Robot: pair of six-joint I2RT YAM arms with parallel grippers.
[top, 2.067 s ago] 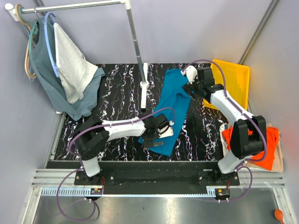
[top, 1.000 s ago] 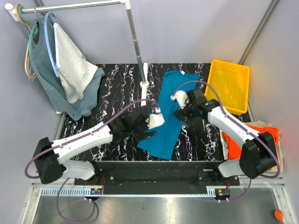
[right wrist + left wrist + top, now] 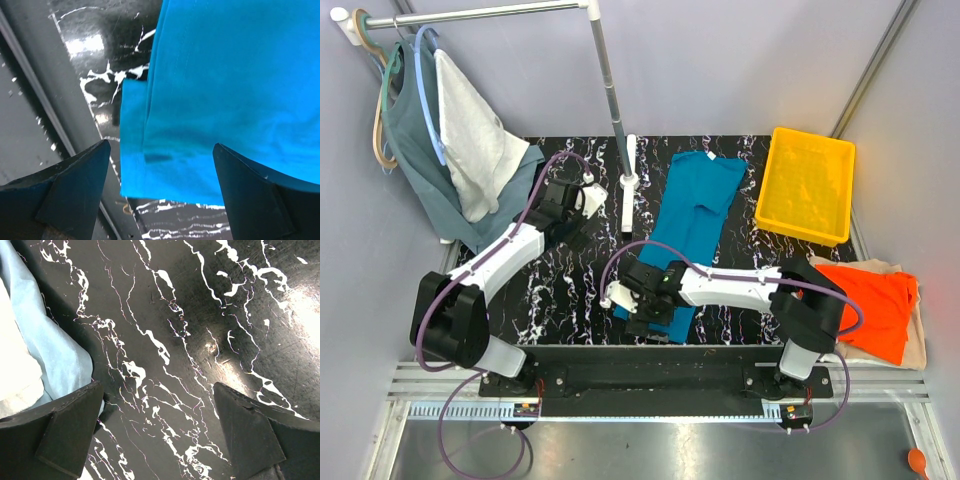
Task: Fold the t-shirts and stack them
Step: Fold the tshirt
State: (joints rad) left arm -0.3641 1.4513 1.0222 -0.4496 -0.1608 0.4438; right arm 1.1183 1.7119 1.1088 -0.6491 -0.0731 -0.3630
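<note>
I saw the black marbled table point(image 3: 560, 300) filling the middle of the top view. On it the teal t-shirt point(image 3: 690, 215) lay flat as one long strip, running from the far middle toward the near edge. At the far left a grey-green top point(image 3: 430, 190) and a white cloth point(image 3: 470, 140) hung from a rail. The yellow bin point(image 3: 807, 185) sat at the far right corner. Near right, just off the table's edge, the orange t-shirt point(image 3: 865, 305) rested on the cream one point(image 3: 918, 345). My right gripper point(image 3: 161, 147) hung over the teal shirt's near hem corner, jaws spread wide, gripping nothing. My left gripper point(image 3: 156, 390) was over bare table beside the hanging top, jaws likewise wide and empty.
</note>
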